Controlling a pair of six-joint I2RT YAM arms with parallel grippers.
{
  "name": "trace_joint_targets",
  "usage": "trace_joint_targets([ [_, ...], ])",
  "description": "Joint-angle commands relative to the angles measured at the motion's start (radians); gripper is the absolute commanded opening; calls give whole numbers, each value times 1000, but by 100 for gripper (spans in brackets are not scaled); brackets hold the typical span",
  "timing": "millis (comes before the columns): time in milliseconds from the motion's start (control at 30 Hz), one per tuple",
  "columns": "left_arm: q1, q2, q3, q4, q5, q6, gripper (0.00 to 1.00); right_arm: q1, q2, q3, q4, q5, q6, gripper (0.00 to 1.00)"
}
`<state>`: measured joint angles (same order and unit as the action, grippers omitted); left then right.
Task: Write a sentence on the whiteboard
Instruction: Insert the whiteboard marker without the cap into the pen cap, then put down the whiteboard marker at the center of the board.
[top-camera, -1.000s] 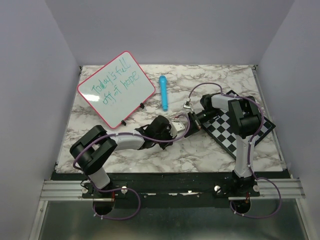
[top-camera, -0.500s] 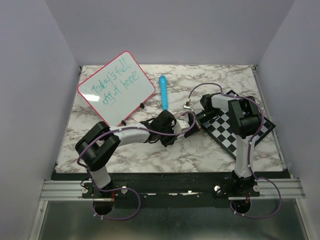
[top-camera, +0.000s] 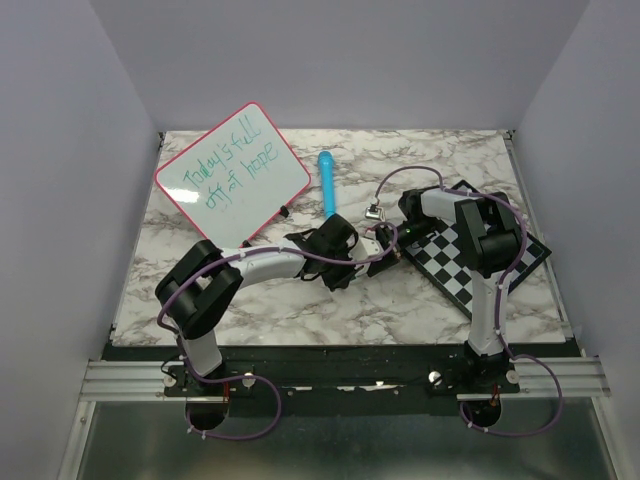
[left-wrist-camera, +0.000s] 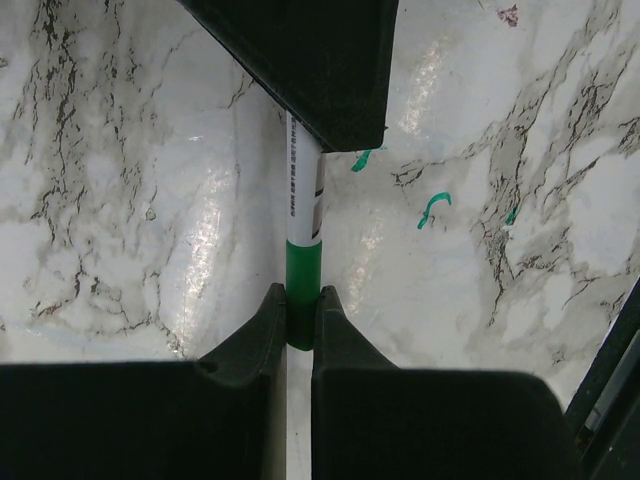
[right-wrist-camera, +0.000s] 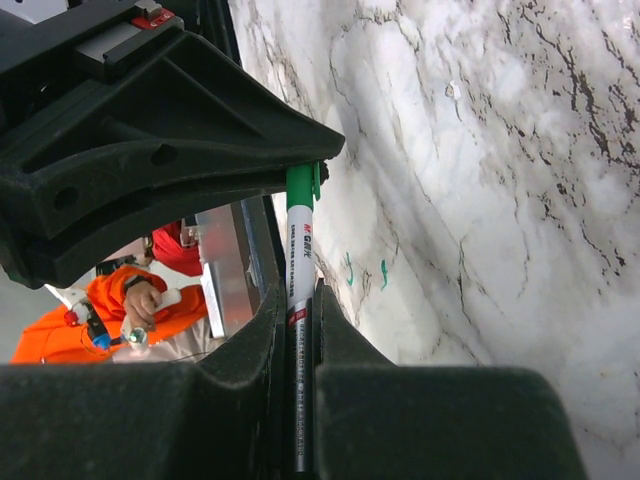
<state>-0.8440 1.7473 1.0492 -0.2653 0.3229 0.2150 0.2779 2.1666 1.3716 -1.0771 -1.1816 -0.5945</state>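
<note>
The whiteboard (top-camera: 285, 180), white with a pink-red rim, lies at the back left of the marble table. The sentence (top-camera: 225, 170) is on it in green, in two lines. A white marker with a green end (left-wrist-camera: 302, 230) hangs between both grippers at mid table. My left gripper (left-wrist-camera: 300, 295) is shut on the marker's green end. My right gripper (right-wrist-camera: 299, 295) is shut on the marker's barrel (right-wrist-camera: 300, 265). In the top view the left gripper (top-camera: 366, 250) and the right gripper (top-camera: 388, 238) meet tip to tip, right of the whiteboard.
A light-blue stick (top-camera: 327, 185) lies right of the whiteboard. A checkered board (top-camera: 500, 262) lies under the right arm. A small metal clip (top-camera: 375, 212) and two small dark bits (top-camera: 285, 211) lie nearby. Green marker marks (left-wrist-camera: 435, 208) stain the marble.
My left arm has moved only a little, its gripper staying next to the right gripper at the marker. The right arm has barely moved.
</note>
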Motion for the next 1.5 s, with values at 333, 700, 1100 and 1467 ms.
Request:
trace_joint_targets([
  [333,-1,-17,163,384,56,-75,1,61,-48,-35,58,42,28,0],
  [700,16,-259,-179,384,-5,-114,37,34,-73,-25,49,46,9,1],
  [1100,75,-664,-252,190,-257,-259,99,41,-57,40,160,172,119,8],
  [1467,209,-949,-252,-64,-306,-365,99,46,-65,170,177,355,209,51],
])
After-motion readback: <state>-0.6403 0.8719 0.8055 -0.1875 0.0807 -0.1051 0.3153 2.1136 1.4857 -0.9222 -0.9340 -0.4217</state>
